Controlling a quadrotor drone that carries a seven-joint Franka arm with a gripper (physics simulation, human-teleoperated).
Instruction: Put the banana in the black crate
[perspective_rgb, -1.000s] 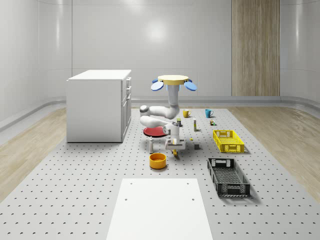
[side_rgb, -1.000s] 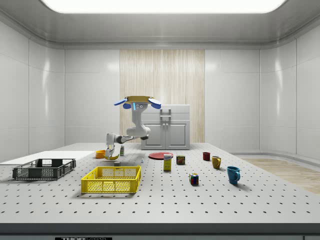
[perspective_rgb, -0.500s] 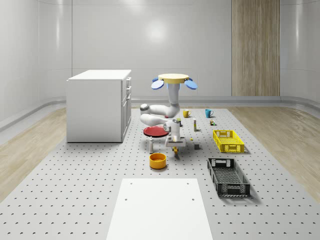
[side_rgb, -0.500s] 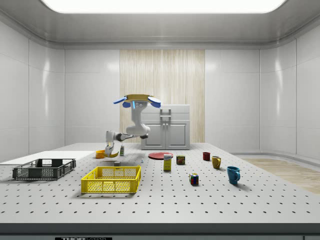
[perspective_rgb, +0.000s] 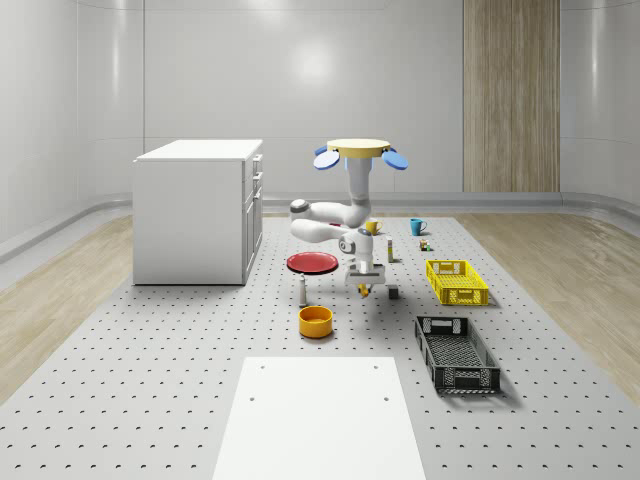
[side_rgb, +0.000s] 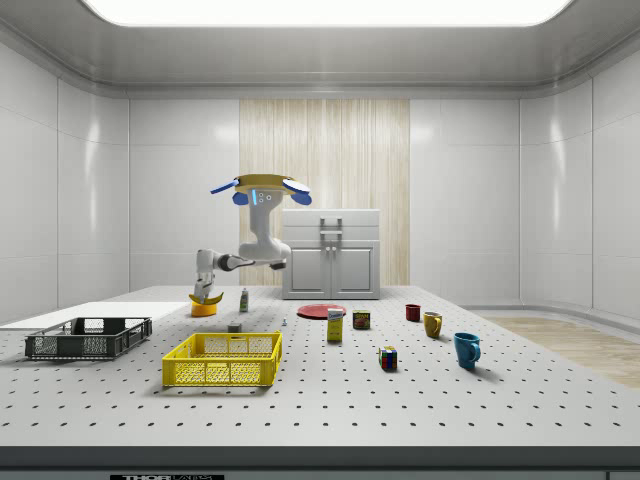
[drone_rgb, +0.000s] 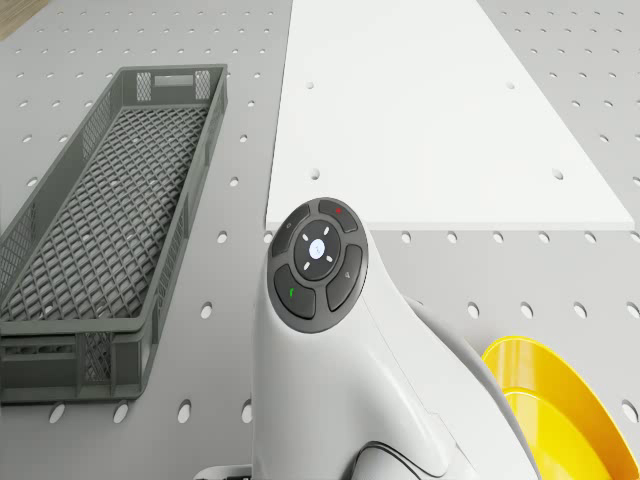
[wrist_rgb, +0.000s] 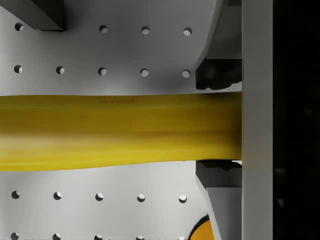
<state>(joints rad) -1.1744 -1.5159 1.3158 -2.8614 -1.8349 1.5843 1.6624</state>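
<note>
Drone (perspective_rgb: 360, 152): hovering above the pegboard table (perspective_rgb: 180, 360).
Arm: elbow bent, wrist pointing down.
Claw (perspective_rgb: 364, 288): clenched across banana (wrist_rgb: 120, 131).
Writing: "THORLABS" on the table's front edge.

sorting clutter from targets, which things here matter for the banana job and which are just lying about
Job: long yellow banana, held in the gripper; black mesh crate.

Lying about: yellow mesh crate, orange bowl, red plate, blue mug, white cabinet.

The yellow banana (wrist_rgb: 120, 131) hangs level above the tabletop (perspective_rgb: 180, 380). The black crate (perspective_rgb: 456, 353), a long mesh box, lies well apart.
</note>
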